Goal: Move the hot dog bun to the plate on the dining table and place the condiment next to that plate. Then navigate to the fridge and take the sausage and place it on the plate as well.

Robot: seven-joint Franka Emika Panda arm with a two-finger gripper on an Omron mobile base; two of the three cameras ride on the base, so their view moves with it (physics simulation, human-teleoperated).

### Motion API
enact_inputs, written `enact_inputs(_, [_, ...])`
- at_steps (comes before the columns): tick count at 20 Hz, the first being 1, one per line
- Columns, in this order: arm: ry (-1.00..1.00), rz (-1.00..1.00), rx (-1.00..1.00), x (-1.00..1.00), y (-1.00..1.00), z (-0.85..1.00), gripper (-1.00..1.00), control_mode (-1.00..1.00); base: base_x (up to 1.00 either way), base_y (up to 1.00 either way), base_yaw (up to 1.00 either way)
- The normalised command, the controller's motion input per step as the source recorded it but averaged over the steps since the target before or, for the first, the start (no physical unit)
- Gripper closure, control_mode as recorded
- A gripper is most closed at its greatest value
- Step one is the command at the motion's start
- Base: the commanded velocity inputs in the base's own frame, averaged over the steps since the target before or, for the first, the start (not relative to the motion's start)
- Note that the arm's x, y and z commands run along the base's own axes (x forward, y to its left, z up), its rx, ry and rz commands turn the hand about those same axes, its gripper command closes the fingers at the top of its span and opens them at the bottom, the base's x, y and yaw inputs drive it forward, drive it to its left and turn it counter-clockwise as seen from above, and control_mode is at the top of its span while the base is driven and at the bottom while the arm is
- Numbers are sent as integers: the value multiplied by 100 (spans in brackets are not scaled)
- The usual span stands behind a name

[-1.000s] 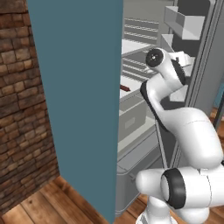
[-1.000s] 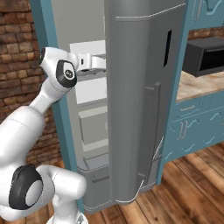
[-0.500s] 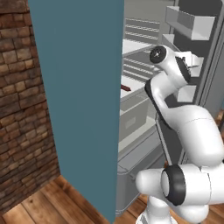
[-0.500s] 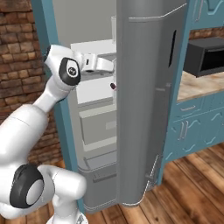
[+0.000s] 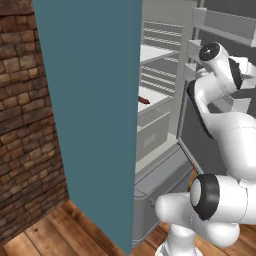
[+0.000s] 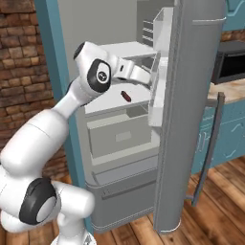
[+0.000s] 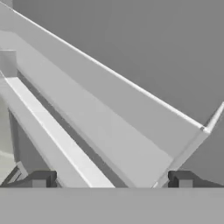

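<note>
- Sausage point(image 6: 126, 96): I see it lying on a white shelf point(image 6: 112, 98) inside the open fridge point(image 6: 119, 143), dark red-brown, apart from everything else; in the left base view it point(image 5: 143, 100) pokes out just past the edge of the teal panel point(image 5: 90, 110).
- Gripper point(image 7: 112, 178): in the hand view I read its two dark fingertips point(image 7: 41, 178) set wide apart with nothing between them, so it is open and empty. It faces the pale ledges of a door bin point(image 7: 109, 127), close up.
- Relation: the hand reaches toward the inner side of the fridge door point(image 6: 191, 115), above and to the right of the sausage in the right base view; the two are apart, not touching.
- Surroundings: a pale drawer point(image 6: 122, 136) sits below the sausage's shelf, a larger grey drawer point(image 6: 124, 196) under that; brick wall point(image 5: 25, 140) on the left, wooden floor point(image 6: 215, 210) below, a dark microwave point(image 6: 232, 62) beyond the door.
- In the way: nothing stands between hand and shelf.
- Hard to tell: in both base views I cannot make out the fingers behind the wrist and the door bins.
</note>
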Motion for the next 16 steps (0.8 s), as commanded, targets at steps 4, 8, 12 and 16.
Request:
enact_inputs(4, [-15, -1, 1, 5, -87, 13, -100, -100, 0, 0, 0])
enact_inputs(8, [-29, 0, 0, -14, -56, 6, -100, -100, 0, 0, 0])
enact_inputs(12, [-43, 0, 0, -52, -43, -2, -100, -100, 0, 0, 0])
enact_inputs(16, [-21, 5, 6, -96, 15, -25, -100, -100, 0, 0, 0])
